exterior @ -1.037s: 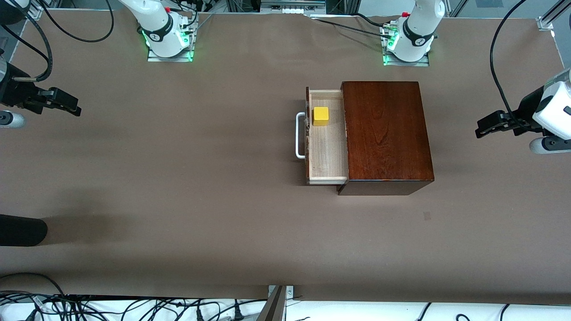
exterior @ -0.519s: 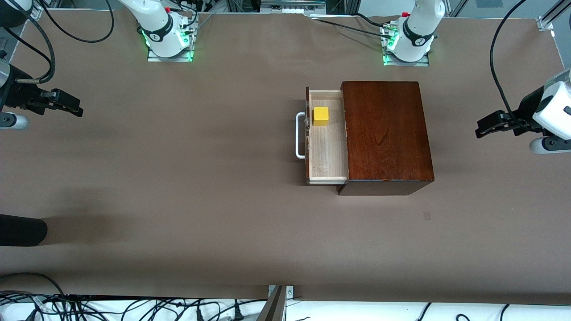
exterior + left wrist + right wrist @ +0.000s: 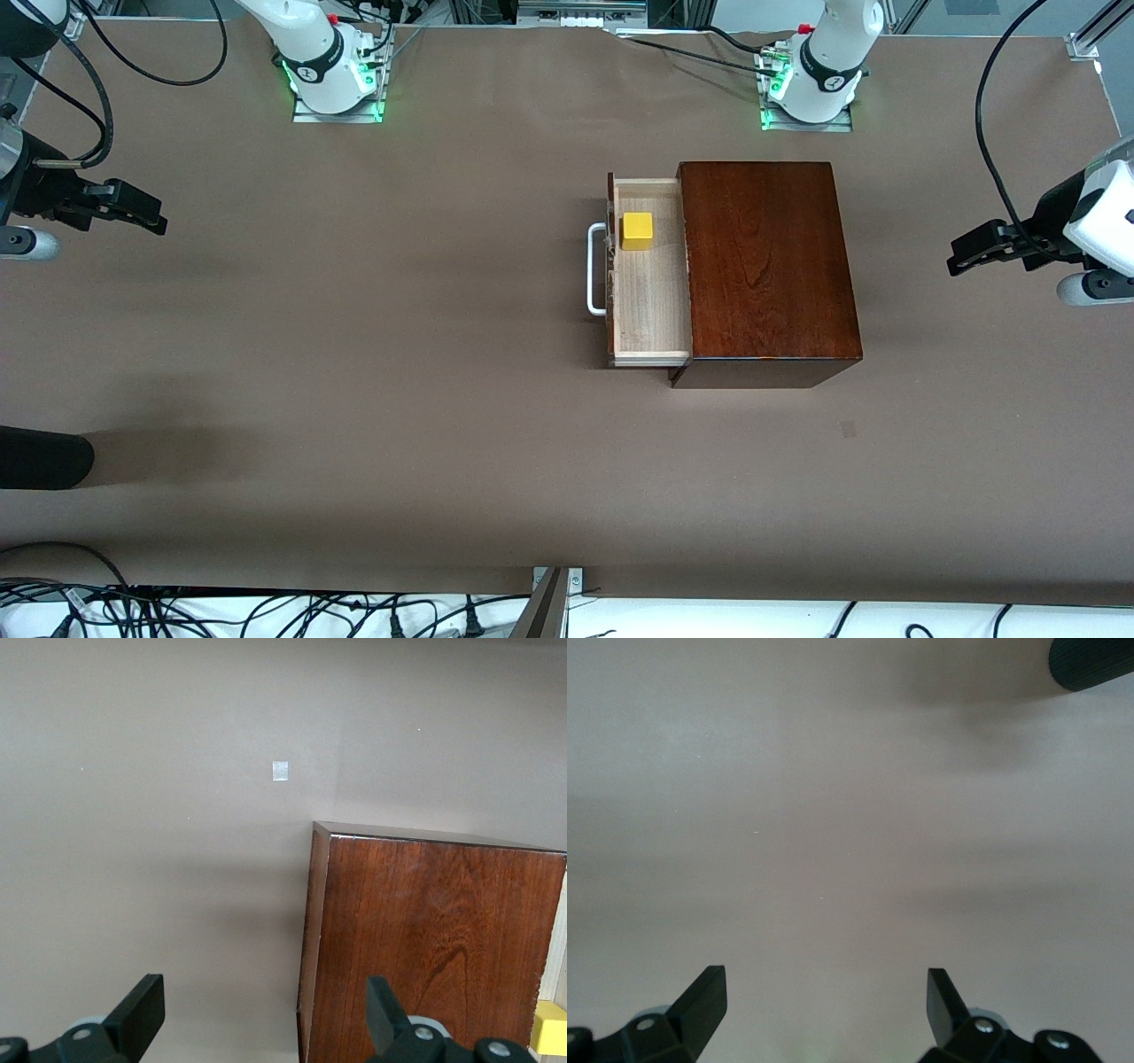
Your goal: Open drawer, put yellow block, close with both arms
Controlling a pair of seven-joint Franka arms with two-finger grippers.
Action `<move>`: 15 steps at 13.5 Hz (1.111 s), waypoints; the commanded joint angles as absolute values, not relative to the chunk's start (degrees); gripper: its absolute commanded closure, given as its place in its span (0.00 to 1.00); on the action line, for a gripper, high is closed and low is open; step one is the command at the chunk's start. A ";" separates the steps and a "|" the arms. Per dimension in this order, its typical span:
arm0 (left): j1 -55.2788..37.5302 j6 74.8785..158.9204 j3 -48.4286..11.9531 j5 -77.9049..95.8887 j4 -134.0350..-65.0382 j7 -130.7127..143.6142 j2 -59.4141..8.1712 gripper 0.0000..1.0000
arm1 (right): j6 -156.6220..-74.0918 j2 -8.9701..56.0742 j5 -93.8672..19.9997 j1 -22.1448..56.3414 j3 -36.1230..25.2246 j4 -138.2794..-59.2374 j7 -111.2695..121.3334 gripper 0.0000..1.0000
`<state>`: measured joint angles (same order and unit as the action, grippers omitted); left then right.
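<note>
Sitting in the open drawer [image 3: 651,301] (handle untouched): yellow block [image 3: 637,230]

The table [image 3: 399,354] is covered edge to edge by a plain brown sheet. A glossy dark mahogany box [image 3: 766,266] is set directly on it, toward the left arm's end. The box's drawer [image 3: 651,297] is seen pulled out toward the right arm's end of the table. Two arm bases are bolted to the table farther from the front camera than the box: the left arm's base [image 3: 808,111] close to it, the right arm's base [image 3: 337,102] well apart. A small pale square mark [image 3: 849,430] is seen nearer to the front camera than the box.
</note>
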<state>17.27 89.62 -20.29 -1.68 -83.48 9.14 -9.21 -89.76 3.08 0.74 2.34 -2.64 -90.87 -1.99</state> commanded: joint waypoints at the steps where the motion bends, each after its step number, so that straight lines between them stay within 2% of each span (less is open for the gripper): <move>1: 17.58 89.30 -20.21 -1.05 -82.79 8.17 -8.96 0.00 | -89.91 2.64 0.70 1.23 -1.67 -90.70 -1.32 0.00; 11: 17.58 89.30 -20.39 2.36 -82.09 8.43 -11.25 0.00 | -90.18 2.55 0.79 1.23 -1.58 -90.70 0.95 0.00; 15: 13.03 87.29 -21.27 2.55 -81.48 25.10 -11.25 0.00 | -90.09 2.55 0.62 1.23 -1.67 -90.70 2.46 0.00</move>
